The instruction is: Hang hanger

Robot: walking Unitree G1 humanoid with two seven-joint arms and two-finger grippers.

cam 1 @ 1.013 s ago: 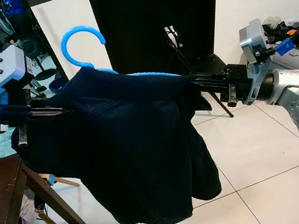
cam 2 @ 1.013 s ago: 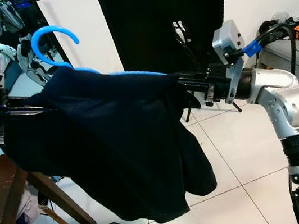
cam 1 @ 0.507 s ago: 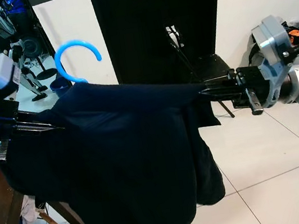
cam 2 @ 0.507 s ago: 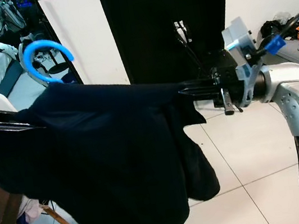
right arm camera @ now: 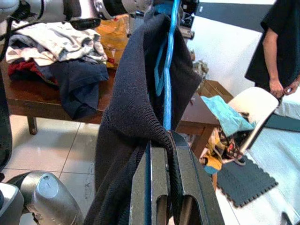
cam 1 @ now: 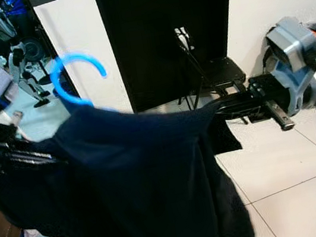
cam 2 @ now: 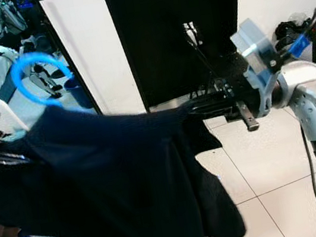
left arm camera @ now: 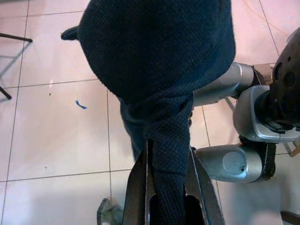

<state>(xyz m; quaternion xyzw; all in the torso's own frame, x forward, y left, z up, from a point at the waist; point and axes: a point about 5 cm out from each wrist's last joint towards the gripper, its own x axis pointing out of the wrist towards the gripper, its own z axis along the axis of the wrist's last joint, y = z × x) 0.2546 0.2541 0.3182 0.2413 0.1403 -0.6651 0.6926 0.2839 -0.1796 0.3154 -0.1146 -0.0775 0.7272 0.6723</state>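
Hanger [cam 1: 82, 76], blue plastic under a dark knit sweater [cam 1: 138, 182], is hanging stretched between the two pincers. Left gripper [left arm camera: 168, 187] is pinching sweater folds at one shoulder; right gripper [right arm camera: 161, 154] is clamping fabric and plastic at the other. Knit looks soft and droopy, likely slipping; the stiff frame seems the safer hold, hook free above.

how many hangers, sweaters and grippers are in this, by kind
hanger: 1, blue
sweater: 1, dark navy, draped on the hanger
grippers: 2, the left gripper and the right gripper, each clamped on one end of the sweater
total: 4
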